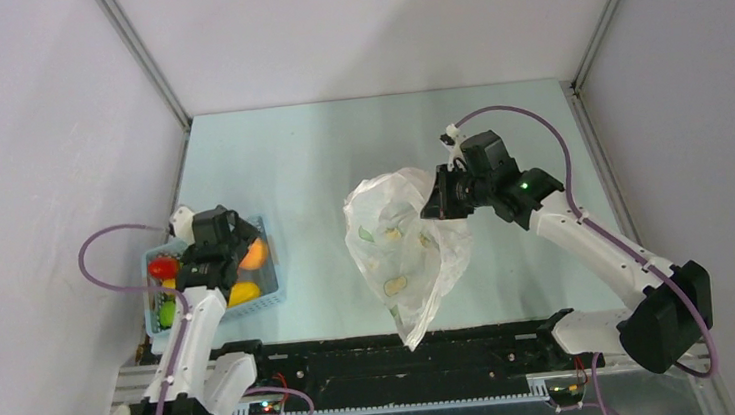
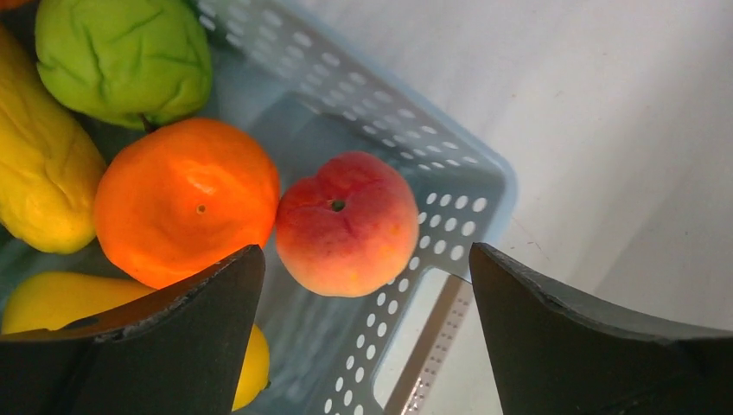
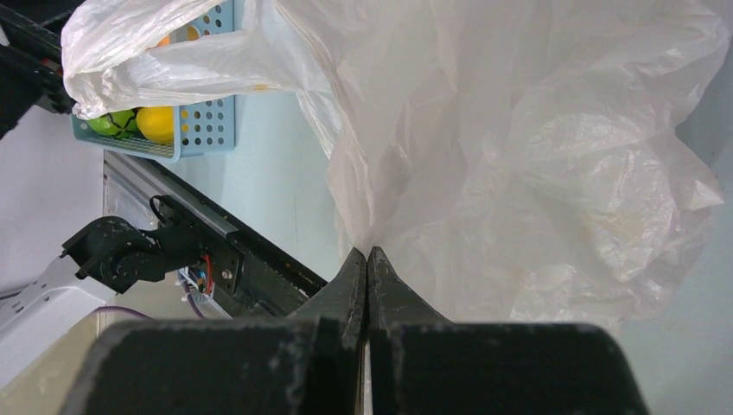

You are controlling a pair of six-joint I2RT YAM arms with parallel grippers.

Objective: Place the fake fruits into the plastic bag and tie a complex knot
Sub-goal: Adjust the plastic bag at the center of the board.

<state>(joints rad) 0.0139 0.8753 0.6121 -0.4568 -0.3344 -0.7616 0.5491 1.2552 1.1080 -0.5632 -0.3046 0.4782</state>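
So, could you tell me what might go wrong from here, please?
The open left end effector hangs over the peach, crowded by the orange and the basket wall; a finger could strike either, or the glossy fruit could slip. The right end effector pinches the plastic bag at one spot, so it hangs collapsed and may not admit fruit.

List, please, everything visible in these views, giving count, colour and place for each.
plastic bag: one, translucent white with yellow-green marks, held up over mid-table.
basket: one, light blue, at the table's left edge.
orange fruit: one, orange, in the basket beside the peach.
peach: one, red-yellow, in a basket corner.
green fruits: at least two, green, in the basket.
yellow fruits: at least two, yellow, in the basket.
table: one, pale blue-green, under everything.
left tool: one, black, open above the peach.
right tool: one, black, shut on the plastic bag.
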